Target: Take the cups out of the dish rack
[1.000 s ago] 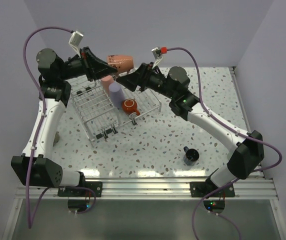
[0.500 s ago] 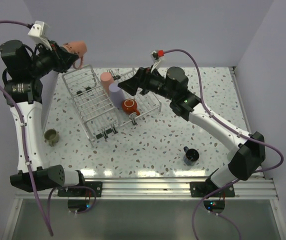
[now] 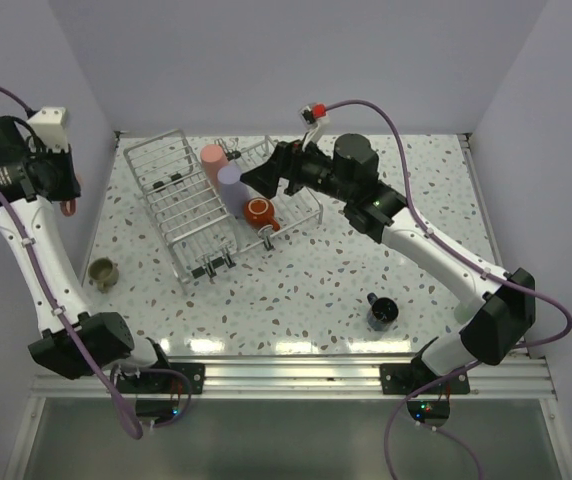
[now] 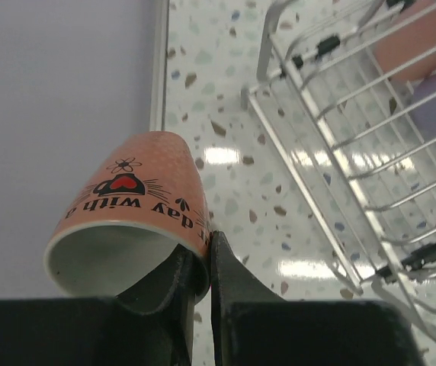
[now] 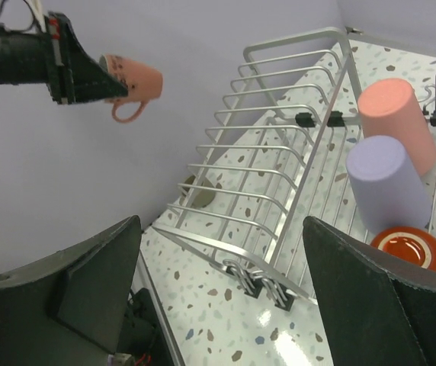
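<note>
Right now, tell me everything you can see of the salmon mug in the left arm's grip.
The salmon mug looks like glazed ceramic: salmon-pink outside, pale inside, with black lettering and a red heart on its side. The right wrist view shows a loop handle hanging beneath it. It hangs tipped on its side beside the lavender wall, apart from the dish rack. Only the left end effector touches it, pinching the rim, one finger inside, one outside.
</note>
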Controlling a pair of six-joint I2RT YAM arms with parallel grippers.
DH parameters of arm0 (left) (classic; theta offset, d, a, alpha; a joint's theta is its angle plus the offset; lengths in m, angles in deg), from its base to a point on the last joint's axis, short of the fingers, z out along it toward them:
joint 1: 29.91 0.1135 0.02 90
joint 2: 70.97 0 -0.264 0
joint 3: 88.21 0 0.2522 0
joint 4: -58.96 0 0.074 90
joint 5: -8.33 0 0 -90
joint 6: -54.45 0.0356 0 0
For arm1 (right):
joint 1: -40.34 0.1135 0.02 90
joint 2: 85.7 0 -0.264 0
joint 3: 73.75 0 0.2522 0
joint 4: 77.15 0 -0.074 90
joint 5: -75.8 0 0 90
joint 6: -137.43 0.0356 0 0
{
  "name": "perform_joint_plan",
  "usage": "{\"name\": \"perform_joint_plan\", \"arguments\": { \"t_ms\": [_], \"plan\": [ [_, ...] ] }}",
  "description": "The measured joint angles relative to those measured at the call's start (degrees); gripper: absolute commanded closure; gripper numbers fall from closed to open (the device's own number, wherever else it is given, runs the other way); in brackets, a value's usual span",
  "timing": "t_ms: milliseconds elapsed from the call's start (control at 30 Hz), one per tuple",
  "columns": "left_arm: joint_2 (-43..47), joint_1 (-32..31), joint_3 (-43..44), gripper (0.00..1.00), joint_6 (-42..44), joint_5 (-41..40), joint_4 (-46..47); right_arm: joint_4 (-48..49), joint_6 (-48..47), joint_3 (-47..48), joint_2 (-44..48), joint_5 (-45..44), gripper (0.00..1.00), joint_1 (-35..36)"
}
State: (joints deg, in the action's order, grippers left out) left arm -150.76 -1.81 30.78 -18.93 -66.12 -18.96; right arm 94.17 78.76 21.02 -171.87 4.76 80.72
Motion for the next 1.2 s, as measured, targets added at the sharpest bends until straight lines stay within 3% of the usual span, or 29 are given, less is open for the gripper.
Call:
{"name": "perform_joint_plan", "arguments": {
  "t_ms": [233,533,867,1200],
  "plan": [
    [-0.1,2.7,-15.1,1.00,7.2,0.7,-7.2,-2.7,-2.3,0.1,0.0,0.0,0.10,0.0],
    [1.8,2.7,-32.4,1.00,14.1,2.5,-6.6,-5.5,-4.1,0.8,0.0,-0.1,0.10,0.0],
    [4.8,2.6,-45.0,1.00,20.9,1.2,-1.1,-8.1,-5.6,1.6,0.1,-1.9,0.10,0.0],
    [4.7,0.8,-52.3,1.00,23.7,-1.0,5.5,-8.5,-6.3,1.6,0.1,-3.8,0.10,0.0]
  ]
}}
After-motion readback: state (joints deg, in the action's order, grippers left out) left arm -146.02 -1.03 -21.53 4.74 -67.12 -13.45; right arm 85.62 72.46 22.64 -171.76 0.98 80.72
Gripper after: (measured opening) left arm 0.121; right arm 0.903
